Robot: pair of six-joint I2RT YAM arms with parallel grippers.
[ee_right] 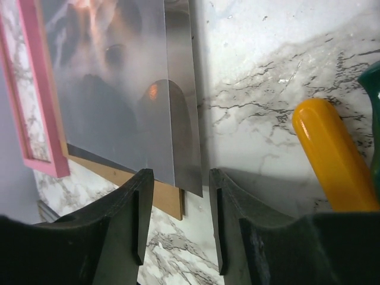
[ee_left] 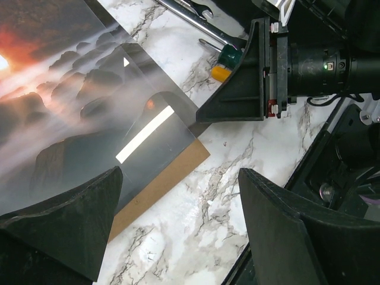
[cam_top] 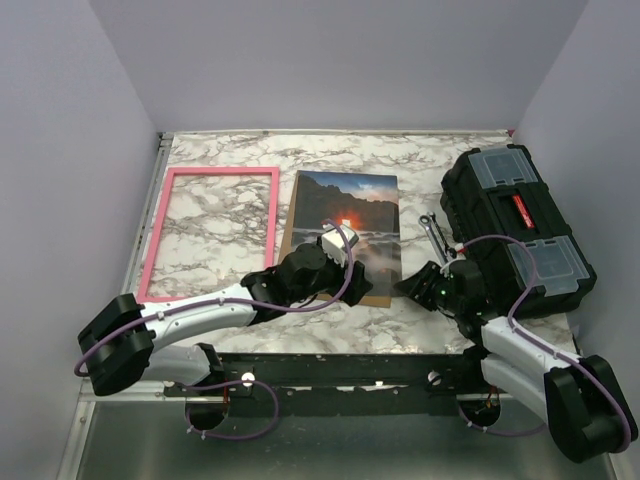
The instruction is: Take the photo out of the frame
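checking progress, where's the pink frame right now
In the top view the frame lies flat on the left side of the table, marble showing through it, just left of the photo.

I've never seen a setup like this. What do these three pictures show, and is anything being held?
Two robot arms are bolted at the near edge of a table. The overhead picture looks down from behind them; the other two come from wrist cameras, each looking past its arm's own fingers. On the table lie an empty pink frame, the photo on its brown backing board under a clear sheet, a black toolbox, a wrench and a yellow-handled screwdriver. The left end effector and right end effector are both open near the photo's corner, holding nothing.
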